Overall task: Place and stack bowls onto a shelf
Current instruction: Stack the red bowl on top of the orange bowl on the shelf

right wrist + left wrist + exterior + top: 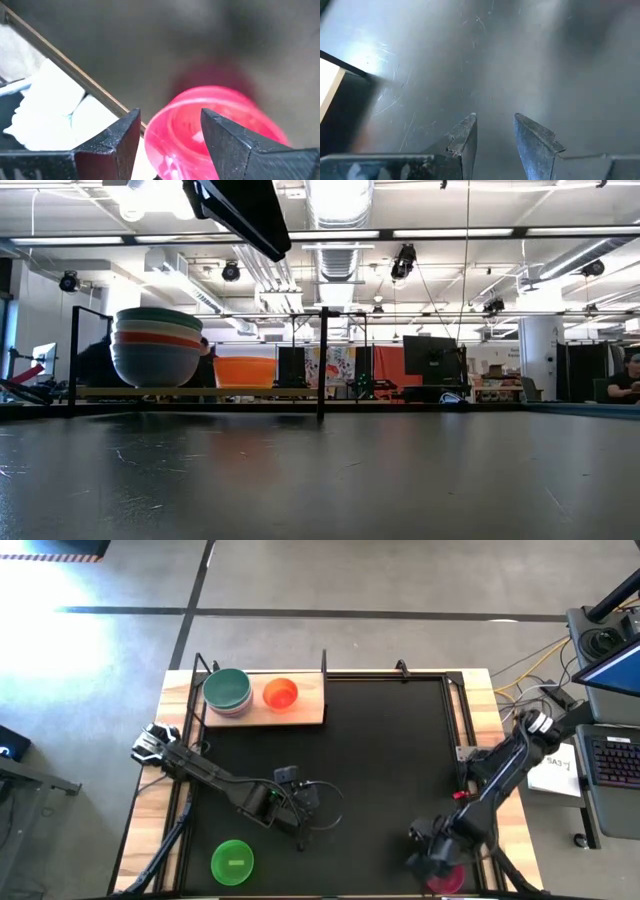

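The shelf stands at the mat's far left. On it is a stack of larger bowls, teal on top, then white, red and blue-grey, with the orange bowl beside it. A green bowl sits on the mat near its near-left corner. The magenta bowl sits at the near right edge. My right gripper is open over it, one finger outside its rim and one above its hollow. My left gripper hangs open over bare mat. No yellow-green bowl shows.
The black mat is bare across its middle and far right. The shelf's black uprights rise at its corners. Cables, papers and a laptop lie beyond the table's right edge. The light-wood table edge runs close by the magenta bowl.
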`<state>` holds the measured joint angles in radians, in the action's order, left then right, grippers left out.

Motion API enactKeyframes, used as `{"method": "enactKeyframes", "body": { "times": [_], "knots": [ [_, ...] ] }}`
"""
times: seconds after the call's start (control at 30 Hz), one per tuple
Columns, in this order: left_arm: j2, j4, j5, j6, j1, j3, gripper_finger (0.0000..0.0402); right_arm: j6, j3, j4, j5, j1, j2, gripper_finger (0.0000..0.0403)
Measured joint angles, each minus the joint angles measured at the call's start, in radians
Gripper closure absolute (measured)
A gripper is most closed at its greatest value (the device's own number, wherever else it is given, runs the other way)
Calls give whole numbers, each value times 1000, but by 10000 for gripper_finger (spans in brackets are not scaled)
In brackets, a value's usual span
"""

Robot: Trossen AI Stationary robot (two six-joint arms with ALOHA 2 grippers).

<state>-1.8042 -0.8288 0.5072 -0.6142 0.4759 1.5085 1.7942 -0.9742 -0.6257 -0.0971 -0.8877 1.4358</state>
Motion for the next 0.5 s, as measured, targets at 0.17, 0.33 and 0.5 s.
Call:
{"method": "enactKeyframes", "body": {
  "times": [0.17, 0.33, 0.5],
  "knots": [
    [0, 6, 2, -11, 1, 2, 290, 50, -10, 61, 4, -54, 60, 207],
    [0, 9, 1, -27, 4, 3, 290, 67, -62, 65, 12, -83, 143, 207],
    [0, 30, 1, -32, 8, 3, 290, 14, -139, 58, -2, -89, 246, 207]
  ]
}}
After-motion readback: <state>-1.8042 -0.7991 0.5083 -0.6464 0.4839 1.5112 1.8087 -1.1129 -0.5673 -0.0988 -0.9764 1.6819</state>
